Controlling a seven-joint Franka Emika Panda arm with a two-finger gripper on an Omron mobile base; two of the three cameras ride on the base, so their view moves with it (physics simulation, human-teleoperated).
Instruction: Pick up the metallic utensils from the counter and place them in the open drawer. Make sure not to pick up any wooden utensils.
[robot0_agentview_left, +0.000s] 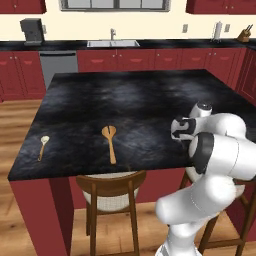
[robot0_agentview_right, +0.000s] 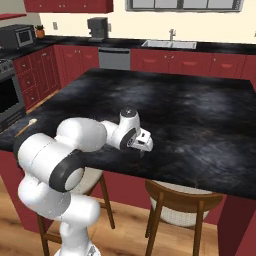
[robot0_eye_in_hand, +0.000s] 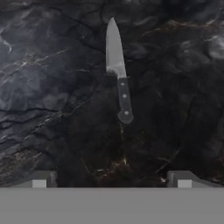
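A metal knife (robot0_eye_in_hand: 119, 72) with a silvery blade and a dark riveted handle lies flat on the black marbled counter (robot0_agentview_left: 125, 95), straight below my hand. My gripper (robot0_eye_in_hand: 111, 180) hovers above it, open, its fingertips (robot0_eye_in_hand: 40, 179) spread wide, with the knife's handle end nearest them and nothing held. The hand (robot0_agentview_right: 141, 141) hangs over the counter, well in from its near edge. An orange-brown wooden spoon (robot0_agentview_left: 110, 142) and a small tan-handled spoon (robot0_agentview_left: 43, 146) lie further left on the top. The thin metal spoon and the open drawer are out of view.
Wooden stools (robot0_agentview_left: 111, 187) (robot0_agentview_right: 182, 205) stand tucked under the island's near edge. Red cabinets with a sink (robot0_agentview_left: 112, 43) and a coffee machine (robot0_agentview_left: 31, 31) line the back wall. A microwave (robot0_agentview_right: 16, 35) sits at the far left.
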